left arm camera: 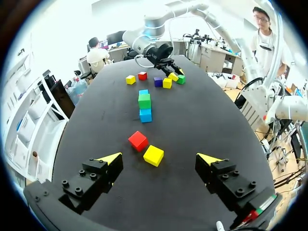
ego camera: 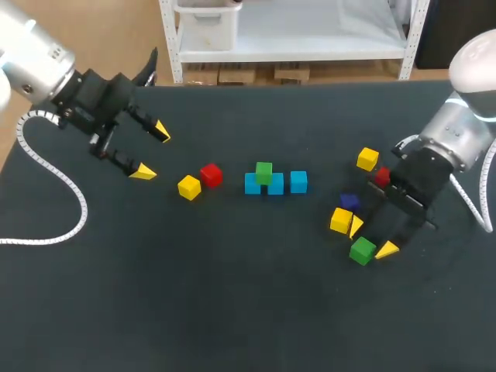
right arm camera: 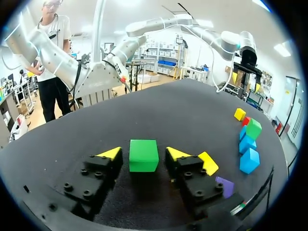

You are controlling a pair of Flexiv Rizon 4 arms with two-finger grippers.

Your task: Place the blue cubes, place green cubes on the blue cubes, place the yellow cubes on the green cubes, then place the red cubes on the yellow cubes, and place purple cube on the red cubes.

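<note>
Both jaws spread | right wrist: green cube (right arm camera: 143,155) between right jaws, untouched | head: contact unclear

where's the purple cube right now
In the head view the purple cube lies on the right of the table, right beside a yellow cube and near the right gripper.

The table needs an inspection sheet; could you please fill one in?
Surface: black table.
Job's things: three blue cubes in a row, green cube on them; red cube and yellow cube left of them; purple cube, second red cube, two more yellow cubes beside the right gripper.
Clutter: nothing seen.
Grippers: left gripper open, empty; right gripper open around second green cube.
Cables: white coiled cable on the table's left side.
Surroundings: white shelf unit beyond the far edge of the table.
</note>
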